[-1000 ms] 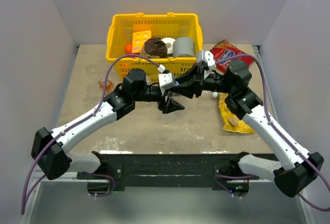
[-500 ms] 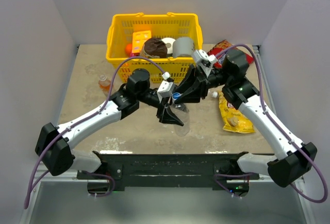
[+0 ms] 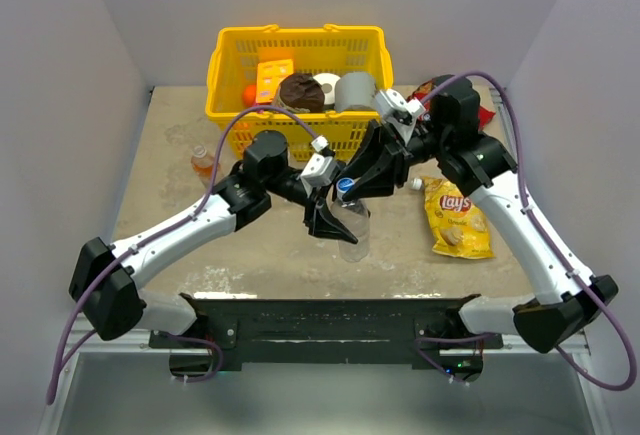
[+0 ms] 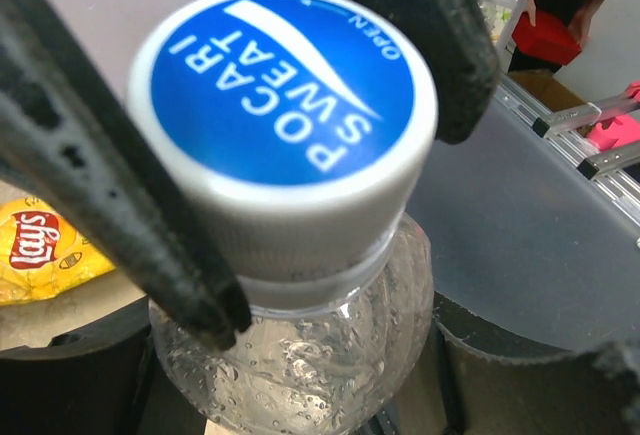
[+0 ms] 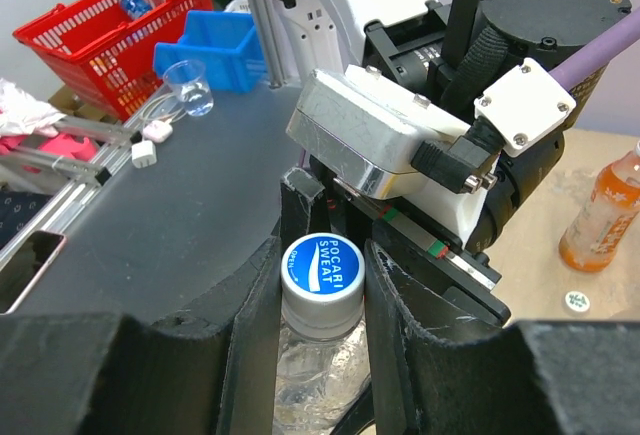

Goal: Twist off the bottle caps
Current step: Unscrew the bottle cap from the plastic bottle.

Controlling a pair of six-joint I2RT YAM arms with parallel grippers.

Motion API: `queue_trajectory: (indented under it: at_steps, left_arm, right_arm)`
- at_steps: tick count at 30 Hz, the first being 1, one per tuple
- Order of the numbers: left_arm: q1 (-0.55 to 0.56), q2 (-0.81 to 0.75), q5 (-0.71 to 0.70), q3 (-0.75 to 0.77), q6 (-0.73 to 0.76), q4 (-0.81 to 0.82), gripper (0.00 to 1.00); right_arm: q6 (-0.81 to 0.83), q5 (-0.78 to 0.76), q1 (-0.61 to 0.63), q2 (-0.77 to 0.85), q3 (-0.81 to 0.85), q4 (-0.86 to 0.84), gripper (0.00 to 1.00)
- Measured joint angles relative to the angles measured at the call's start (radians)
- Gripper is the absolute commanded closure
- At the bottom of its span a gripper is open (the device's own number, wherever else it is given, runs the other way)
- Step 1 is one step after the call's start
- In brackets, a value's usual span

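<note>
Mottled beige tabletop between pale walls — clear bottle clamped in left gripper, its blue-faced white cap pinched between right gripper fingers.

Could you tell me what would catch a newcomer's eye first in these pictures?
Mid-table, the right gripper pinches the blue Pocari Sweat cap of a clear bottle, while the left gripper holds its body. Behind them stands a yellow basket, and a Lay's bag lies to the right.
</note>
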State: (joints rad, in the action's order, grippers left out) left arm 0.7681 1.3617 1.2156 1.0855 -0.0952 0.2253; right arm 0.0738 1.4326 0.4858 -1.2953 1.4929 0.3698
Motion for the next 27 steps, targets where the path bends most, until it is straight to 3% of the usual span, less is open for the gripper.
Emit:
queue_trajectory:
  at_steps: [4, 6, 7, 8, 13, 20, 27]
  left_arm:
    - [0.000, 0.005, -0.003, 0.000, 0.002, -0.003, 0.73]
    - [0.000, 0.005, -0.013, 0.000, 0.009, -0.013, 0.73]
    - [0.000, 0.005, -0.020, 0.000, 0.012, -0.022, 0.73]
    - [0.000, 0.005, -0.027, 0.000, 0.016, -0.033, 0.73]
    - [-0.008, 0.005, -0.119, -0.001, 0.033, -0.078, 0.73]
    - [-0.014, 0.003, -0.238, -0.001, 0.037, -0.098, 0.73]
    - [-0.015, -0.037, -0.454, -0.004, 0.040, -0.122, 0.73]
  right_arm:
    - [0.040, 0.000, -0.003, 0.000, 0.006, 0.047, 0.84]
    - [0.001, -0.002, -0.005, 0.010, -0.028, -0.019, 0.72]
    - [-0.042, -0.005, -0.008, 0.021, -0.059, -0.077, 0.58]
    - [-0.085, -0.014, -0.010, 0.037, -0.095, -0.136, 0.52]
    - [-0.181, -0.101, -0.021, 0.094, -0.175, -0.268, 0.24]
    - [-0.194, -0.304, -0.021, 0.196, -0.211, -0.293, 0.17]
    - [-0.194, -0.630, -0.021, 0.326, -0.305, -0.293, 0.25]
